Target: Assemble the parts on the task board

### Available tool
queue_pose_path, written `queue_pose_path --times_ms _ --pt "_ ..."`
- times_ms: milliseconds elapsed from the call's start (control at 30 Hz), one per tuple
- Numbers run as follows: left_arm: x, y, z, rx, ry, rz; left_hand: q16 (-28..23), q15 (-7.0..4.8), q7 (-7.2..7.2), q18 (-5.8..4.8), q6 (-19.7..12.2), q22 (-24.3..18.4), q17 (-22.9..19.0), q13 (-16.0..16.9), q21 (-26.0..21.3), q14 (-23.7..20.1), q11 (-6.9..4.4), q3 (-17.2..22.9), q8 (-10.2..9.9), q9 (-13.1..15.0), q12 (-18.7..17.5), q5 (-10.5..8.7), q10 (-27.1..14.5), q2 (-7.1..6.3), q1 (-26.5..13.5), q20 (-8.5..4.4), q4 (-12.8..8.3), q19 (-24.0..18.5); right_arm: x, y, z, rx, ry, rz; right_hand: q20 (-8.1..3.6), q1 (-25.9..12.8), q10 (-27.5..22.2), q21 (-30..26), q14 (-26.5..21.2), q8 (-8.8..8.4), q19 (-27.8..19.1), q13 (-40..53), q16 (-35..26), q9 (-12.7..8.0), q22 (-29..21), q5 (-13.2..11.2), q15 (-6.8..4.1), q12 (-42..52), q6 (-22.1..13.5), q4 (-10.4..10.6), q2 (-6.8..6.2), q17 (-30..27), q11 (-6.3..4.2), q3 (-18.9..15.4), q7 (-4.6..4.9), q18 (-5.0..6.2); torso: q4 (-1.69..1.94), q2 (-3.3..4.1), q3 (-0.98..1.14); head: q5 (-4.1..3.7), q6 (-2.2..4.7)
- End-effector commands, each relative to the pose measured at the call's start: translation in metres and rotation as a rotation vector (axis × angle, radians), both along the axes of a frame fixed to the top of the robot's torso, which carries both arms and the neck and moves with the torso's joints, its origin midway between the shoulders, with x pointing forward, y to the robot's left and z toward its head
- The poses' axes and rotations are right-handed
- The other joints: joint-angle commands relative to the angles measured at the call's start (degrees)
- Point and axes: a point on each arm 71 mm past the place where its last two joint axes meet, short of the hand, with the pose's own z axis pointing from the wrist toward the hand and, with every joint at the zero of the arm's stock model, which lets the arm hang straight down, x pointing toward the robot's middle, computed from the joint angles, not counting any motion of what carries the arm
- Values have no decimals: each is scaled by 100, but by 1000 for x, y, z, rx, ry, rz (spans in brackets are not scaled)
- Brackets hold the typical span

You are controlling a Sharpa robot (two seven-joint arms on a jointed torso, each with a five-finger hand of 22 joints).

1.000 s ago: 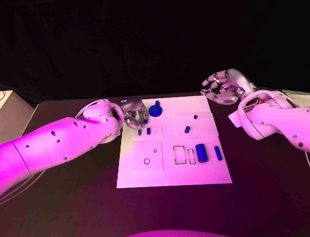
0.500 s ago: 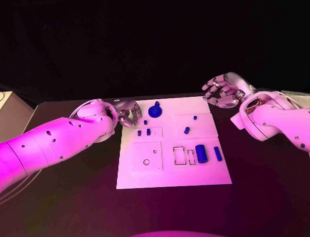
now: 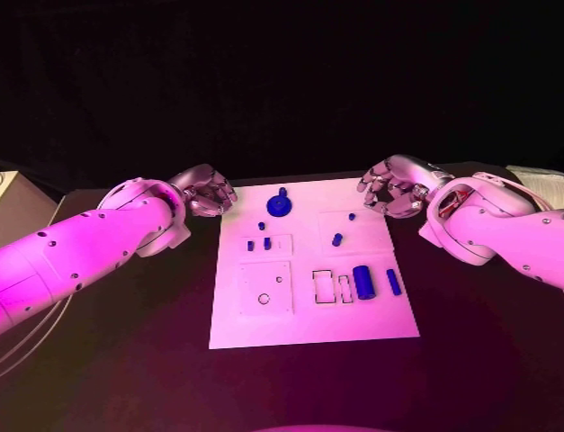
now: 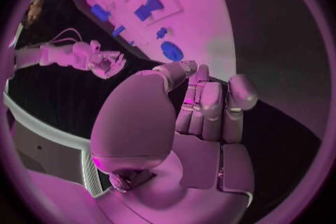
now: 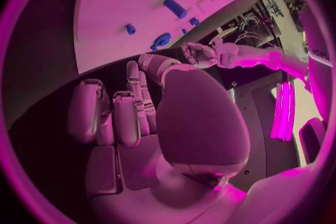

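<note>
One white rectangular task board (image 3: 314, 306) lies flat in the middle of the black table (image 3: 489, 342). Blue parts on it, eight counted: one round flat disc with a stub (image 3: 279, 203) near the board's far edge, one small peg just below it, two small pegs (image 3: 258, 244) side by side on the board's left side, two small pieces (image 3: 337, 238) towards the right, one thick cylinder (image 3: 363, 282) and one thin bar (image 3: 393, 282) beside it near the right edge. Outlined slots sit left of the cylinder.

Two hands. Left hand (image 3: 204, 191) hangs just off the board's far left corner, fingers curled in towards the palm, nothing in them, touching nothing. Right hand (image 3: 392, 186) hangs at the board's far right corner, fingers curled in loosely, nothing held. Both wrist views show fingers folded over an empty palm.
</note>
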Motion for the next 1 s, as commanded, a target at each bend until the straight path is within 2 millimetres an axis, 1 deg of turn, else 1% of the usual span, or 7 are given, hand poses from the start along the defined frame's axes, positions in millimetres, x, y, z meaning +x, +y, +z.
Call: queue_pose_path --times_ms 33,100,133,267,433,867,1000 --pt "-8 3 2 -481 97 -8 -756 31 39 246 -16 -943 -1123 27 -828 -629 63 -128 -3 -29 46 -18 -89 70 -54 34 48 -696 -1 4 -5 -188 -54 0 -17 -49 19 21 307 -58 68 -47 7 -8 96 -55 -28 -81 55 -13 -35 154 12 8 -14 -97 10 -1 -4 -129 34" --pt "-15 7 1 -630 150 -23 -969 40 45 302 -34 -1223 -1419 35 -1089 -805 62 -174 -11 -38 59 -16 -112 77 -67 41 62 -895 -1 5 -7 -226 -60 -7 -15 -82 -16 8 306 -81 62 -85 5 -14 92 -63 -19 -137 56 -9 -48 147 22 1 -14 -95 11 -3 -10 -207 49" --pt "-17 8 1 -685 167 -30 -1156 58 52 374 -63 -1619 -1609 38 -1466 -990 76 -258 -24 -49 64 -16 -145 57 -128 58 107 -1194 -1 6 -8 -241 -60 -9 -8 -130 -69 2 305 -108 57 -128 2 -21 92 -81 -8 -201 49 -5 -59 138 35 -27 -15 -96 16 -1 -14 -250 62" --pt "-31 12 1 -896 226 -60 -1457 94 49 373 -75 -1875 -1803 45 -1865 -1305 89 -513 -17 -69 88 -18 -201 31 -223 100 232 -1337 0 10 -13 -310 -48 -12 10 -200 -188 -63 300 -179 34 -240 -8 -41 63 -106 14 -350 37 -33 -65 109 59 -112 -20 -85 16 -8 -23 -354 81" --pt "-44 17 2 -1028 245 -79 -1849 128 46 368 -86 -2184 -2054 26 -2332 -1617 112 -695 -14 -99 87 -18 -222 27 -188 143 322 -1453 0 16 -18 -364 -49 -18 20 -226 -268 -122 298 -210 15 -311 -10 -48 33 -102 30 -435 56 -56 -65 96 77 -173 -20 -74 14 -18 -17 -430 98" --pt "-57 18 5 -1092 238 -93 -1906 134 55 369 -67 -2235 -2100 20 -2402 -1638 119 -717 -4 -104 86 -17 -222 42 -153 144 326 -1442 3 35 -30 -417 -33 -10 40 -223 -311 -250 280 -222 -19 -415 -52 -56 -37 1 46 -513 183 -37 6 27 92 -150 -26 -51 27 -14 -27 -471 131" --pt "-58 16 5 -1095 239 -98 -1913 135 58 369 -61 -2243 -2107 19 -2412 -1639 120 -719 -1 -104 86 -16 -222 48 -143 144 323 -1438 4 42 -33 -419 -29 -2 36 -220 -279 -249 277 -222 -16 -451 -59 -70 -32 33 31 -521 253 -14 37 11 68 -90 -50 -49 8 -10 -22 -490 141"
